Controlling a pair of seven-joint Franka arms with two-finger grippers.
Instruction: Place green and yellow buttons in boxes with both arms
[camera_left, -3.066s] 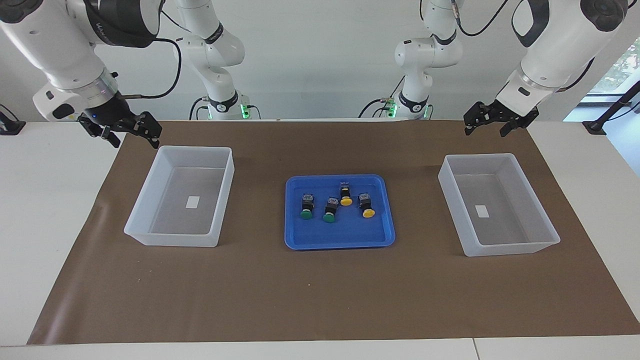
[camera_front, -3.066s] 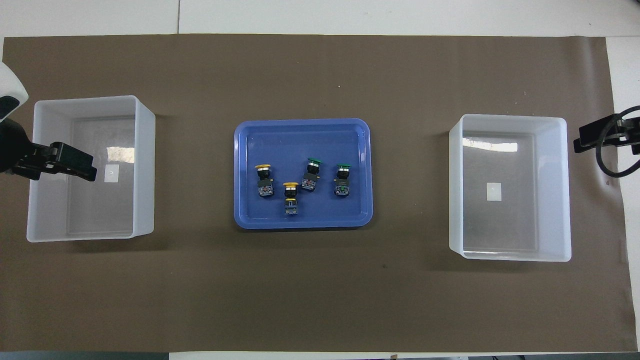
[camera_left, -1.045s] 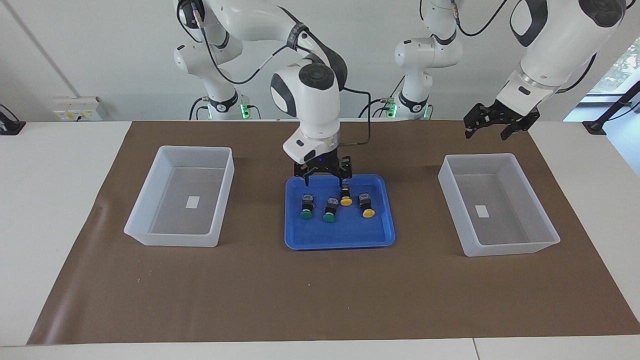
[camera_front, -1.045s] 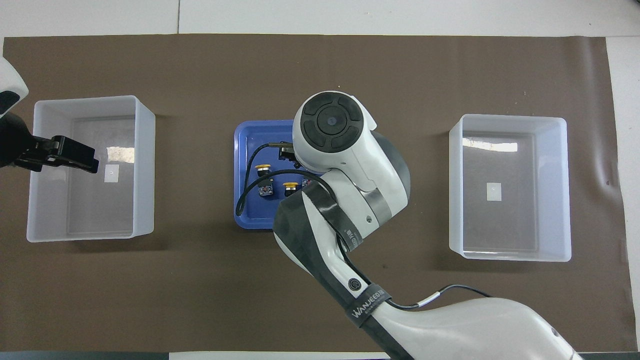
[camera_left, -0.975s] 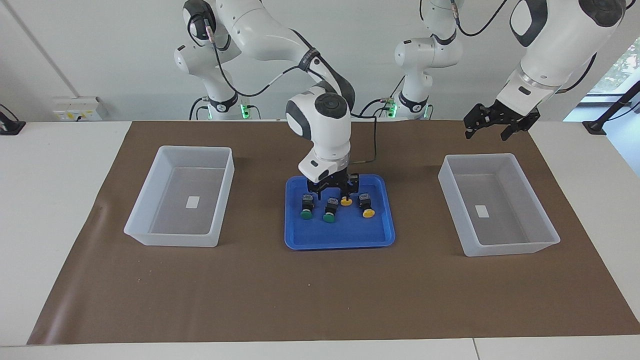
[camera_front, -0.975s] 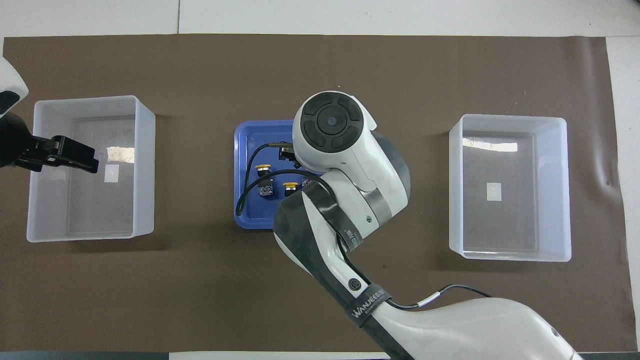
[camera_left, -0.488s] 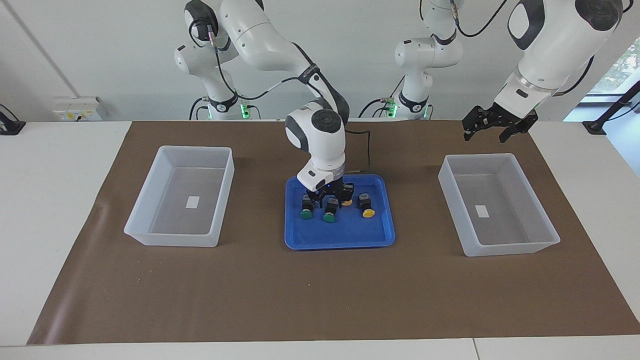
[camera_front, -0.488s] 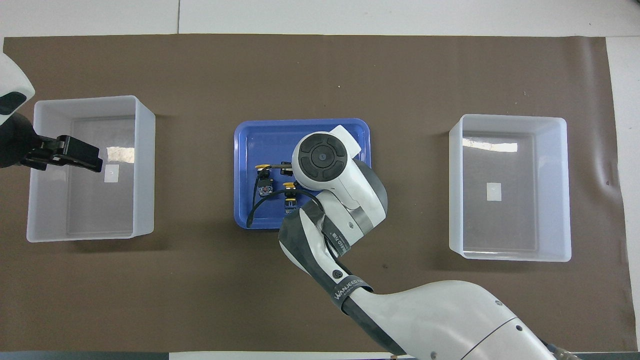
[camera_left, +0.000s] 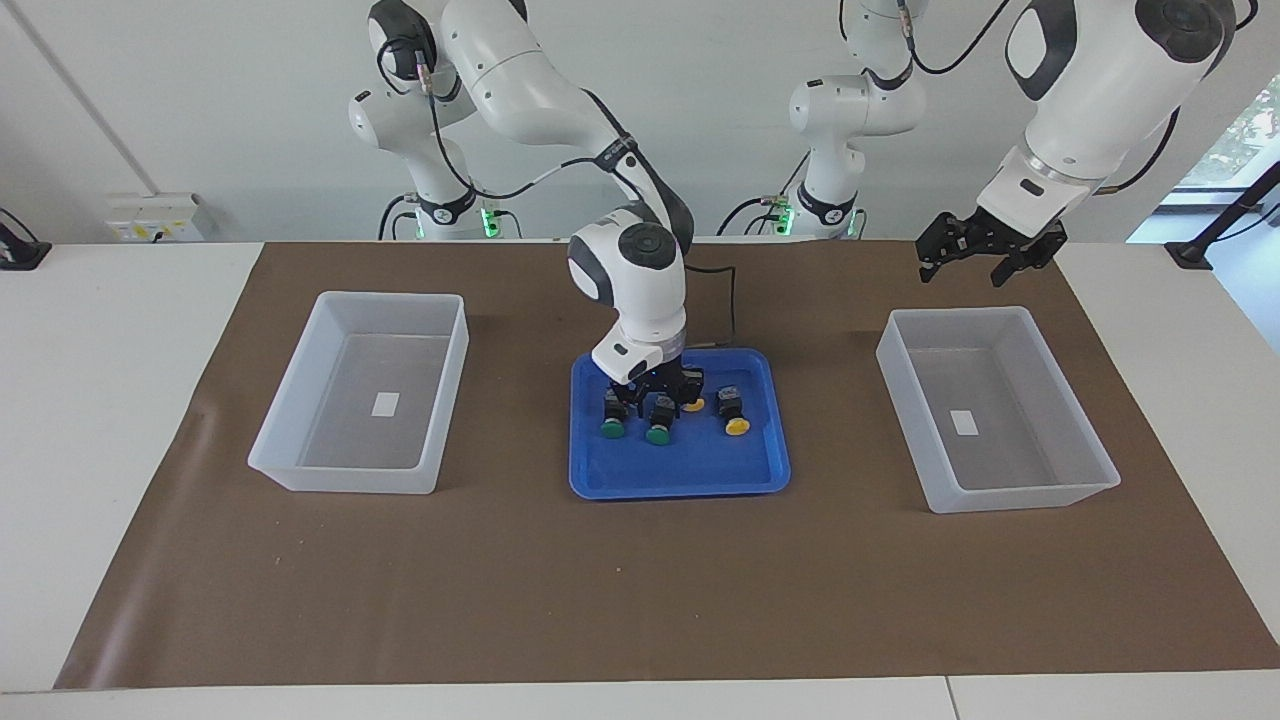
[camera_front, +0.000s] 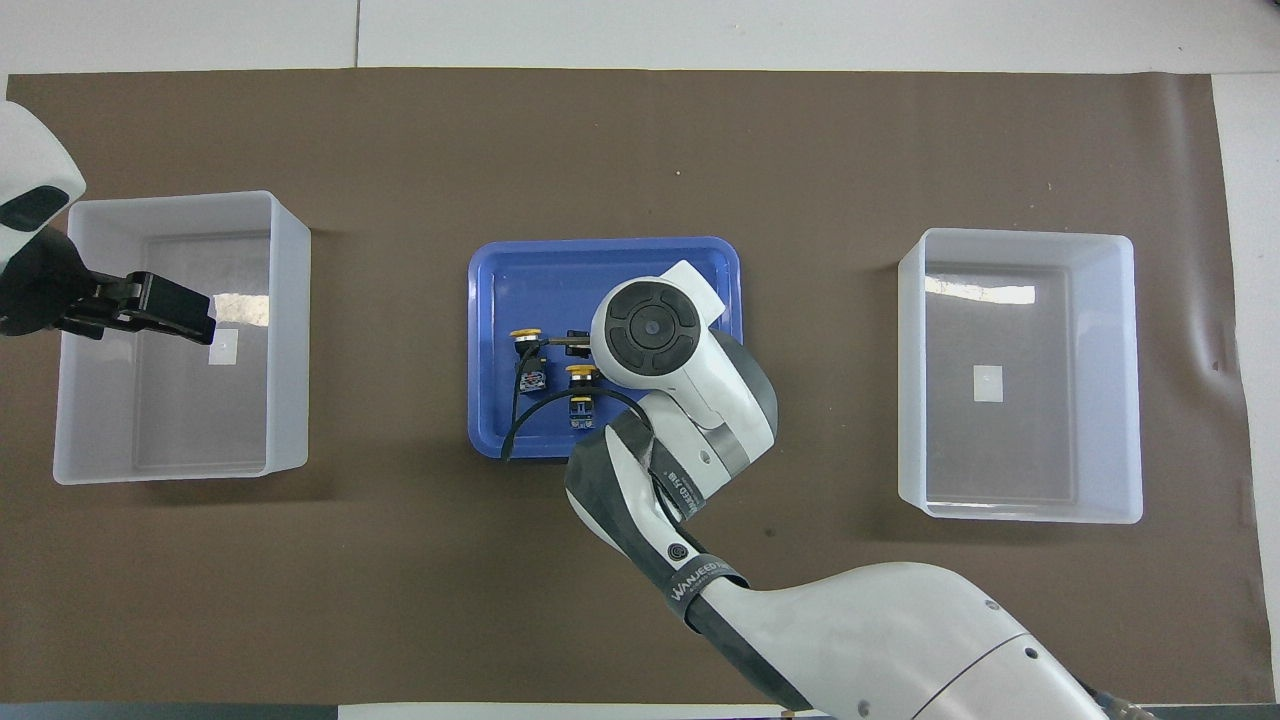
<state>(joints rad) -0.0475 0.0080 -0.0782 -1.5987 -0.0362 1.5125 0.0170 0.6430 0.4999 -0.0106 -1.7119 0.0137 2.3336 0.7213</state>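
Four buttons lie in the blue tray (camera_left: 680, 470): two green buttons (camera_left: 611, 428) (camera_left: 657, 435) and two yellow buttons (camera_left: 692, 404) (camera_left: 737, 427). My right gripper (camera_left: 655, 392) is down in the tray, open, its fingers either side of the black body of the green button beside the yellow ones. In the overhead view my right wrist hides the green buttons; both yellow buttons (camera_front: 525, 336) (camera_front: 580, 373) show. My left gripper (camera_left: 962, 268) is open and empty, raised over the box (camera_left: 1020, 497) at the left arm's end. The box (camera_left: 345, 478) at the right arm's end is empty.
A brown mat (camera_left: 640, 590) covers the table under the tray and both boxes. The tray (camera_front: 600, 270) sits midway between the boxes (camera_front: 288, 330) (camera_front: 912, 380). My left gripper (camera_front: 150, 303) shows over its box in the overhead view.
My right gripper came from the right arm's end of the table to the tray and sank down around a green button. My left gripper has drifted slightly over its box.
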